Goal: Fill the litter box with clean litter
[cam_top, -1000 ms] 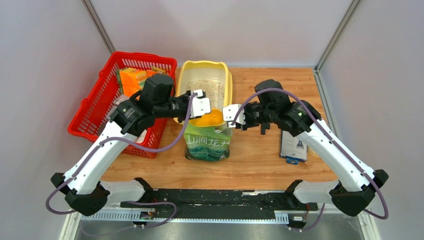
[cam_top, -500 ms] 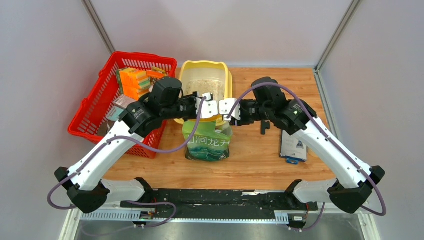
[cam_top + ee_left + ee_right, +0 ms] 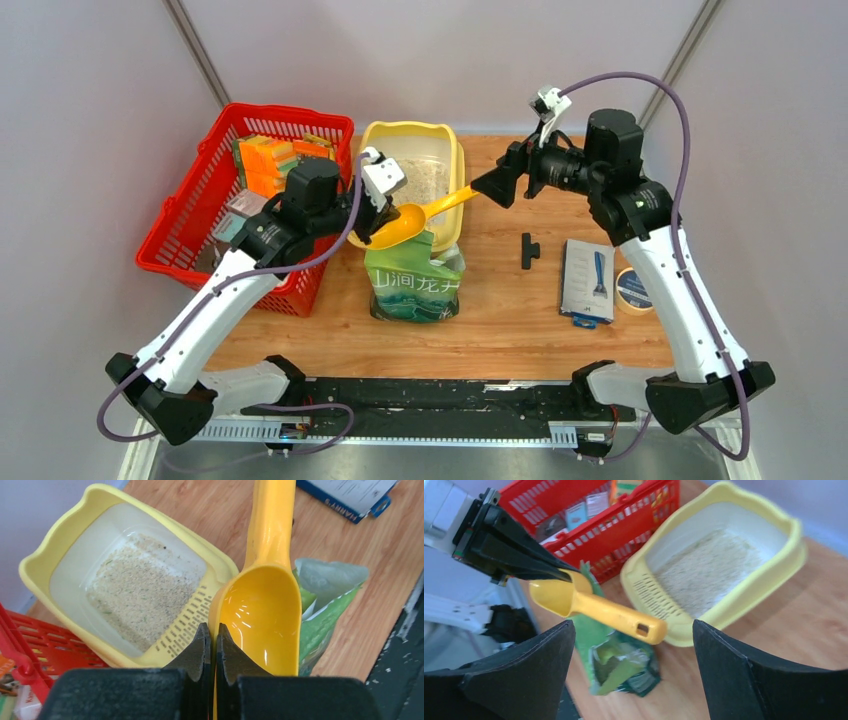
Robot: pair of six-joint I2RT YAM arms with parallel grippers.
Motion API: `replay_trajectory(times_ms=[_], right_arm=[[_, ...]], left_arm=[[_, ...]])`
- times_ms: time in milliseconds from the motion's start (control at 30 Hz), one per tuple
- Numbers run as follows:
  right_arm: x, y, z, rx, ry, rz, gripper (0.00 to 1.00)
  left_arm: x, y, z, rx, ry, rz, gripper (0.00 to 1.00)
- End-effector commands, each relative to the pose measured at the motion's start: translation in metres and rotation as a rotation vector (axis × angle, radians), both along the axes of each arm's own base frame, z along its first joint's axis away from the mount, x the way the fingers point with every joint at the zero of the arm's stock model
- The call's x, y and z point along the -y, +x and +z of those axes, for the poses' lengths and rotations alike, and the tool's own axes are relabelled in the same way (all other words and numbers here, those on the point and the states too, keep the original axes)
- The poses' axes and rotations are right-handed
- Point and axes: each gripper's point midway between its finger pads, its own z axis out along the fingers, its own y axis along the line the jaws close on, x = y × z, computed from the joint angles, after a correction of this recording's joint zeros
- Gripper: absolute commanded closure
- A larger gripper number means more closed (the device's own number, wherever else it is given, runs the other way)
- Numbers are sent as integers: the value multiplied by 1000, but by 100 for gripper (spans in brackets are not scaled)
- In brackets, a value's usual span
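The pale yellow litter box stands at the back centre with a layer of beige clean litter inside. In front of it stands an open green pouch. My left gripper is shut on the bowl rim of a yellow scoop, which hangs empty over the pouch's mouth beside the box's slotted lip. Its handle points right. My right gripper is open and raised just off the handle's end, touching nothing.
A red mesh basket with several packages sits left of the box, under my left arm. On the wood to the right lie a small black piece, a blue and white packet and a tape roll.
My left gripper has shut on the scoop's bowl and now carries it alone. My right gripper has opened wide, left the scoop and pulled back up to the right.
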Motion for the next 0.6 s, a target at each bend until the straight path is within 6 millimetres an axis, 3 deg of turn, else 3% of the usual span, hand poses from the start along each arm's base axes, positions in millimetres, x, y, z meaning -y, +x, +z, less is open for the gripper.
replay_trajectory(times_ms=[0,233,567], right_arm=[[-18,-21,-1,-264,207,115,9],[-23,-27,-4,-405,294,186,11],[-32,-26,-2,-497,381,239,25]], left_arm=[[21,-12,37,-71,-245,-31,100],[27,-9,40,-96,-295,-35,100],[42,-7,53,-88,-329,-103,100]])
